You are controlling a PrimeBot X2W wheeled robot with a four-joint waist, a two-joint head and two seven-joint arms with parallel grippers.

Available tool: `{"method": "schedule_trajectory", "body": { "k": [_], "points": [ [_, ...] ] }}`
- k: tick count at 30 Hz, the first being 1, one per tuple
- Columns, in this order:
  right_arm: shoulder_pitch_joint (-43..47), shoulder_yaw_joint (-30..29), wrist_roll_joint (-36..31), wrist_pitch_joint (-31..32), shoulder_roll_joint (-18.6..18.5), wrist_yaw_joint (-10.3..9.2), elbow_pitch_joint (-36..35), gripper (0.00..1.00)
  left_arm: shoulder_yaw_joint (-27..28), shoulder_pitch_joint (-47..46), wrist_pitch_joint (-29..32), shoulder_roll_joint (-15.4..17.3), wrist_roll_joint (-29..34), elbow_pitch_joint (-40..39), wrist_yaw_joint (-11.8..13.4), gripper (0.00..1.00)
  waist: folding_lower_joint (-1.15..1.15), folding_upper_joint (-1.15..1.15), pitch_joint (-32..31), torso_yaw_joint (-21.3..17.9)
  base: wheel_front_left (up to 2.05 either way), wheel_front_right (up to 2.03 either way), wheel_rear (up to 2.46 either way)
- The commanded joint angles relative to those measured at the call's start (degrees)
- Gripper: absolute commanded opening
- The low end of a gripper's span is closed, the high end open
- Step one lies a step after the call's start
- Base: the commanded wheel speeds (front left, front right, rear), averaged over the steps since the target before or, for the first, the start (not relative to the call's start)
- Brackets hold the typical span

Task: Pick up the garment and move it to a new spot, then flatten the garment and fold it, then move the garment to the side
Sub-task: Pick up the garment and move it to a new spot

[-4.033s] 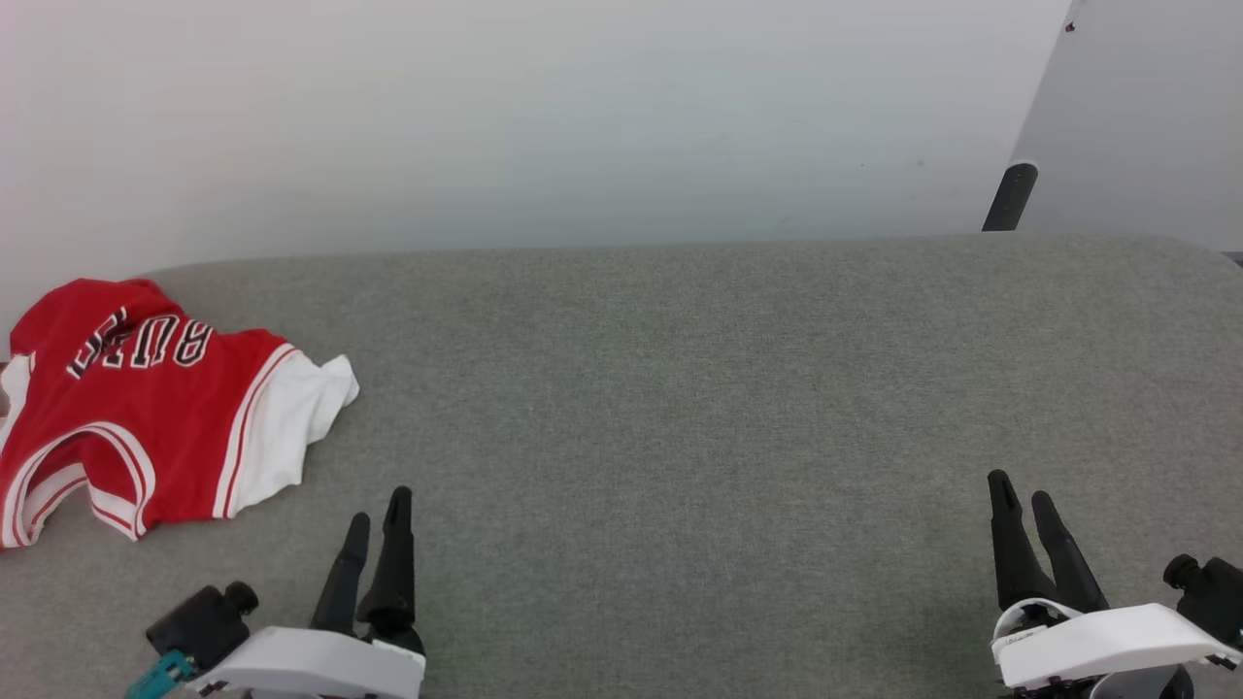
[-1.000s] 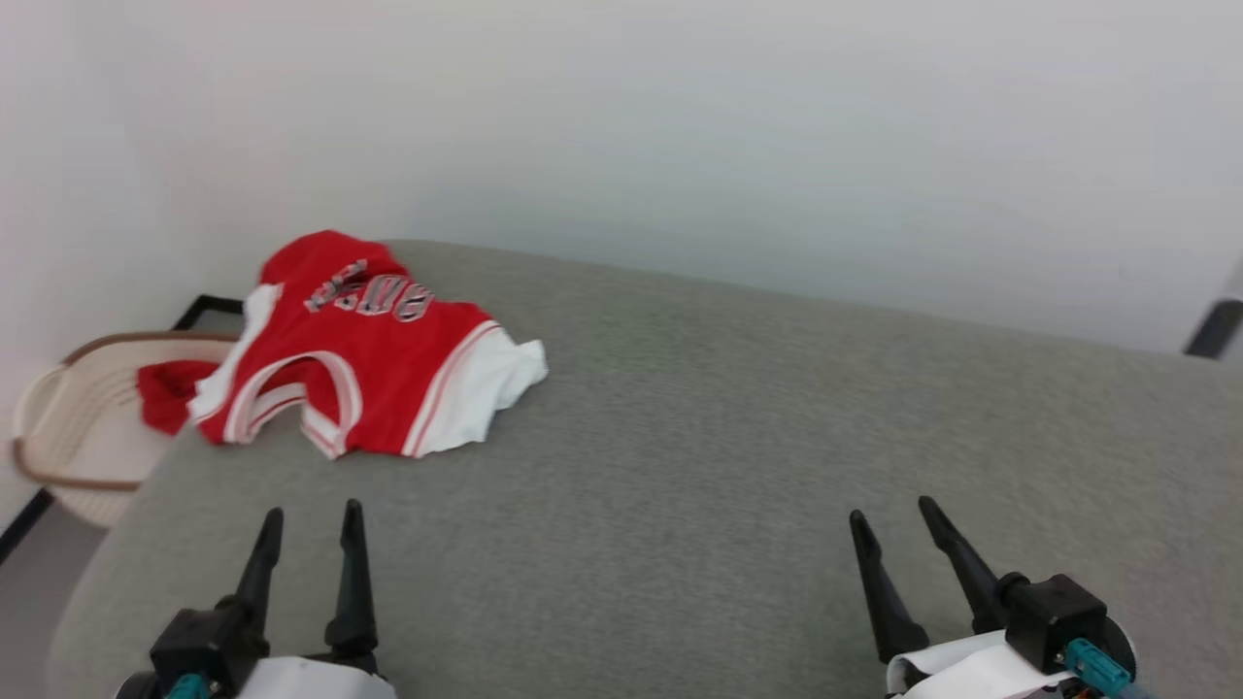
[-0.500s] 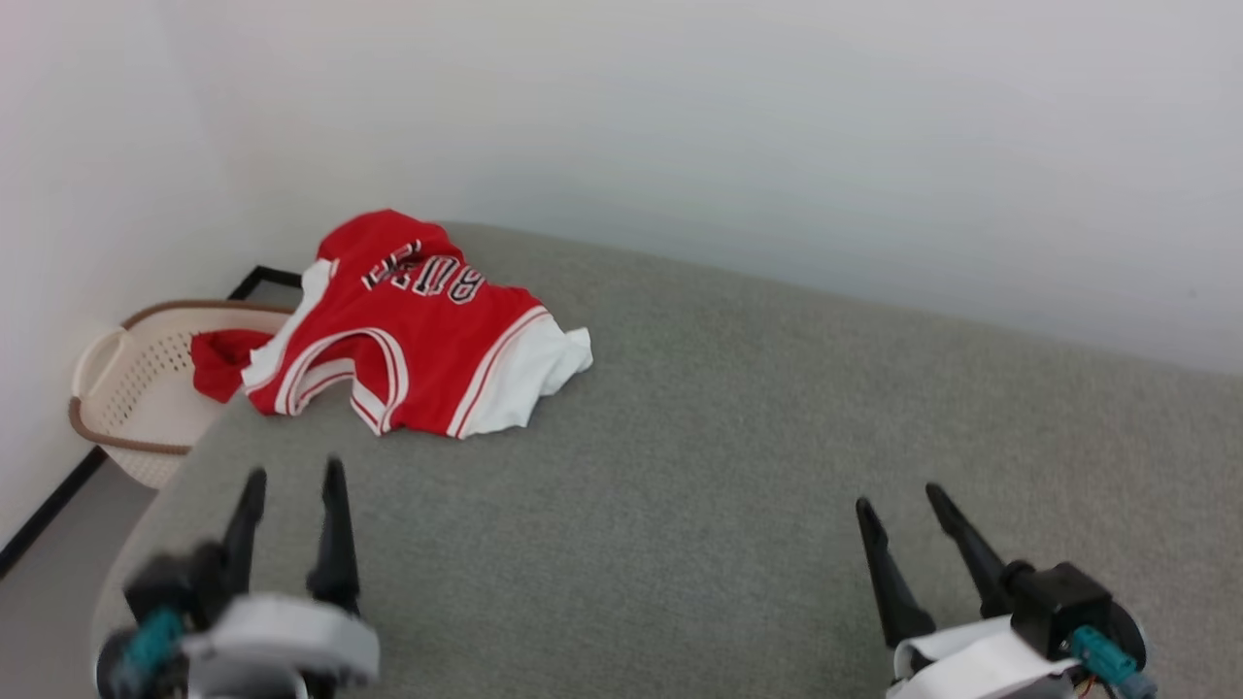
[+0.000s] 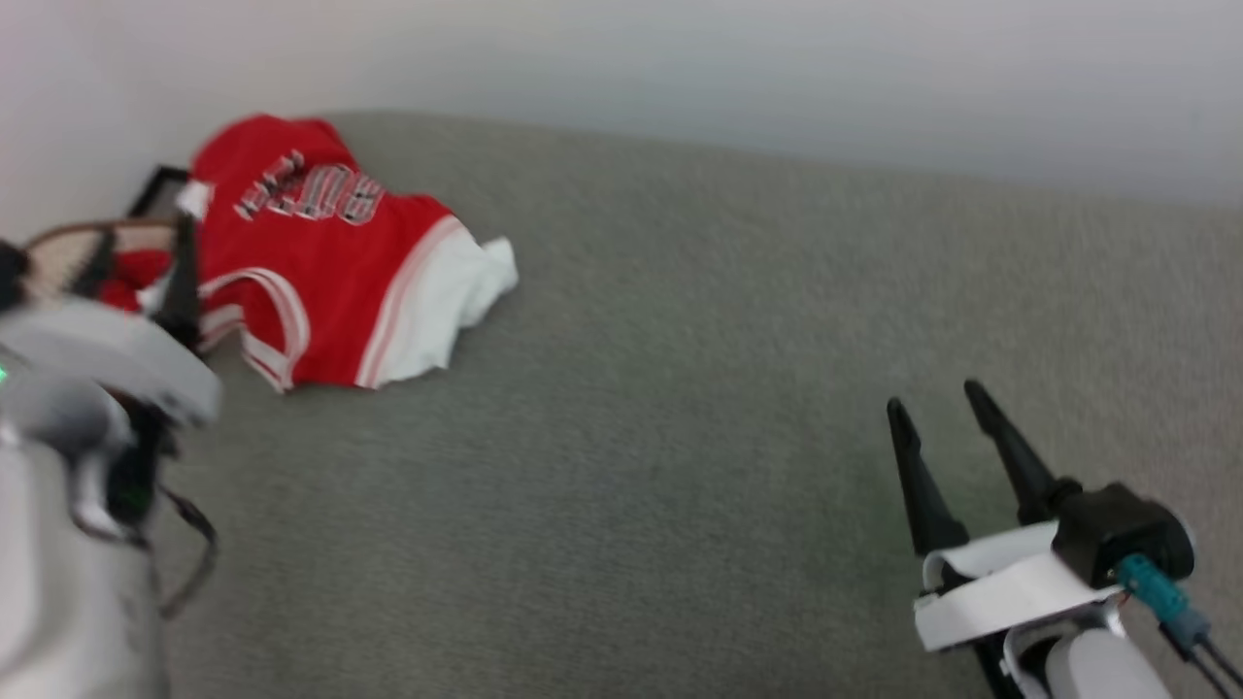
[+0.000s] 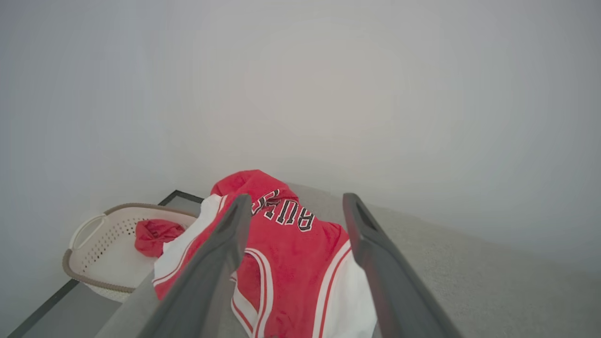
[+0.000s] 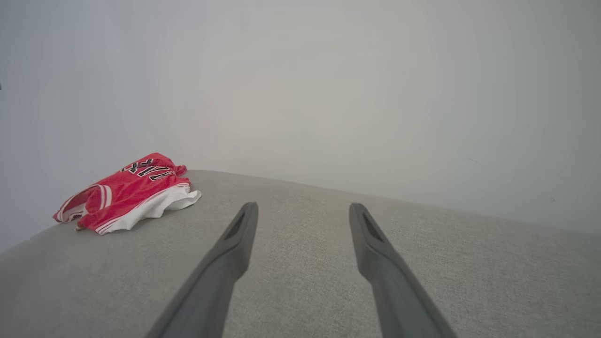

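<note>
The garment (image 4: pixel 320 262), a red jersey with white sleeves and black lettering, lies crumpled at the far left corner of the grey padded surface (image 4: pixel 680 388). My left gripper (image 4: pixel 146 238), blurred, stands at the garment's left edge with its fingers apart. In the left wrist view the left gripper (image 5: pixel 296 199) is open, framing the garment (image 5: pixel 291 253) beyond its tips, with nothing held. My right gripper (image 4: pixel 932 396) hovers open at the lower right, far from the garment. In the right wrist view the right gripper (image 6: pixel 304 206) is empty and the garment (image 6: pixel 127 192) lies far left.
A cream perforated basket (image 5: pixel 94 234) with a brown rim sits on the floor past the surface's left end, holding a red cloth (image 5: pixel 157 234). A pale wall runs close behind the surface. The grey surface stretches bare between the garment and my right gripper.
The head camera has shifted, so the whole picture moved. My left arm has risen and reached forward to the garment's left edge. Both grippers stay open and the garment has not moved.
</note>
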Motion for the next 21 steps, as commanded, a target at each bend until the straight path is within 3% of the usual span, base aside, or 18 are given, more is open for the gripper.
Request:
{"method": "schedule_trajectory", "body": {
  "k": [1, 11, 17, 21],
  "points": [
    [-1.4, -0.16, -0.37, 0.05, -0.37, 0.02, -0.7, 1.0, 0.55, -2.41, 1.92, 0.79, -1.39, 1.18, -0.2, 1.0, 0.0, 0.0, 7.45, -5.31, 0.0, 0.0, 0.0],
    [-4.55, -0.06, -0.56, 0.01, -1.51, 0.02, -4.45, 1.0, 0.92, -16.94, 18.55, 8.22, -4.95, 13.77, 1.19, 1.0, 0.0, 0.0, 15.84, -9.11, 0.0, 0.0, 0.0],
    [-5.79, -0.18, -0.74, 0.51, -2.17, 0.02, -7.3, 1.0, -0.13, -21.48, 27.74, 11.33, -3.7, 22.14, 4.83, 1.0, 0.0, 0.0, 19.34, -10.24, 0.0, 0.0, 0.0],
    [-6.24, -0.32, -1.01, 1.26, -2.58, 0.02, -9.27, 1.0, -0.31, -23.56, 30.71, 12.0, -3.45, 25.31, 7.49, 1.0, 0.0, 0.0, 21.39, -10.73, 0.0, 0.0, 0.0]
  ]
}}
